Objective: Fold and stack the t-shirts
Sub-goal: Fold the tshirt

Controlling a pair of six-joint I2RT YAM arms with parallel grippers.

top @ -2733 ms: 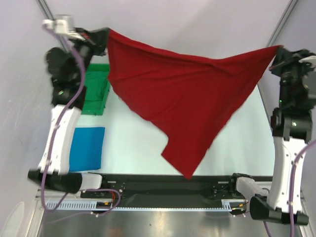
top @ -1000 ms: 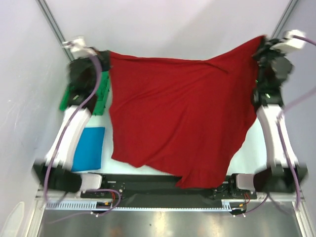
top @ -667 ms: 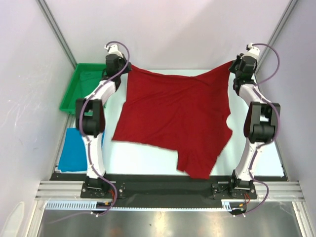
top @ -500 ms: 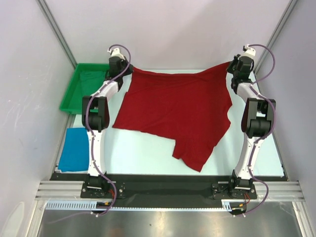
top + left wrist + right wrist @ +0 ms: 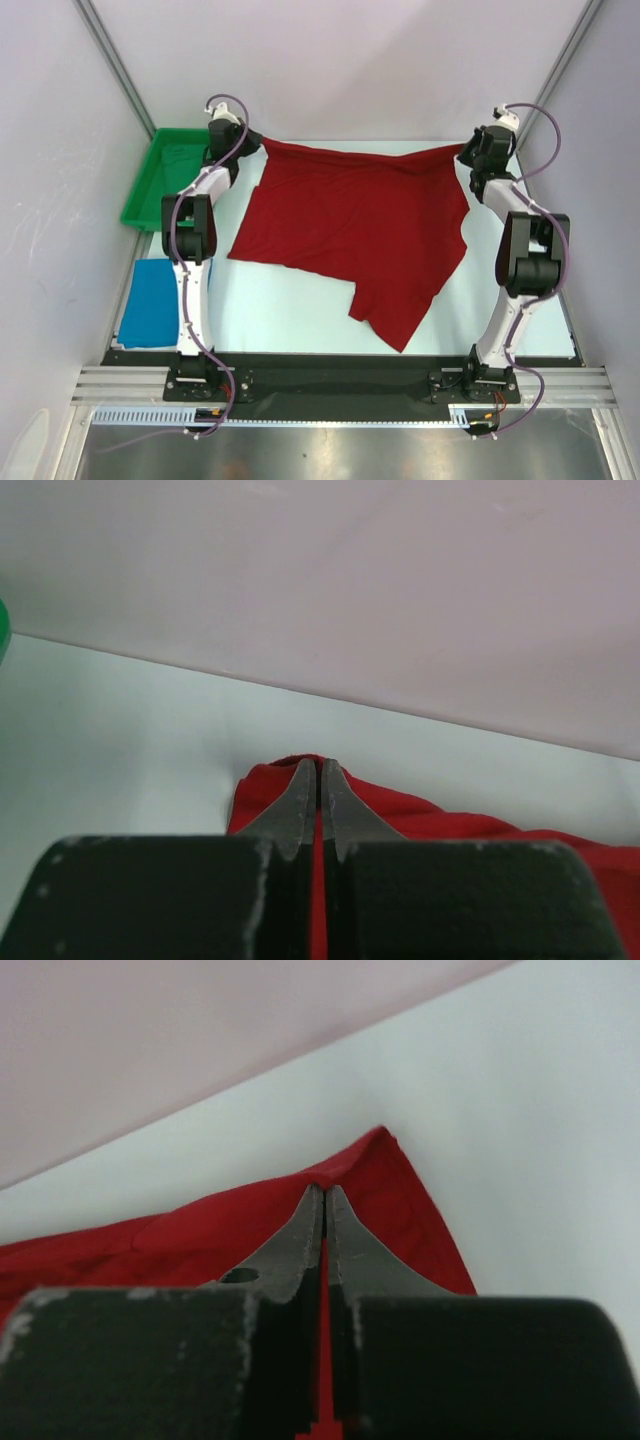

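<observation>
Arms (image 5: 203, 188) (image 5: 508, 195) outstretched, hands (image 5: 244, 143) (image 5: 468, 152) on red t-shirt (image 5: 360, 225)

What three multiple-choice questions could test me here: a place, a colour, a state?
1. Where is the folded bright blue cloth t-shirt? A far right corner; B near left of the table; C held aloft.
2. What colour is the spread-out cloth t-shirt? A deep red; B green; C white.
3. How is the left end effector? A open; B shut empty; C shut on the spread shirt's corner.
B: beside the left arm's base. A: plainly red. C: red cloth sits between its closed fingers.
</observation>
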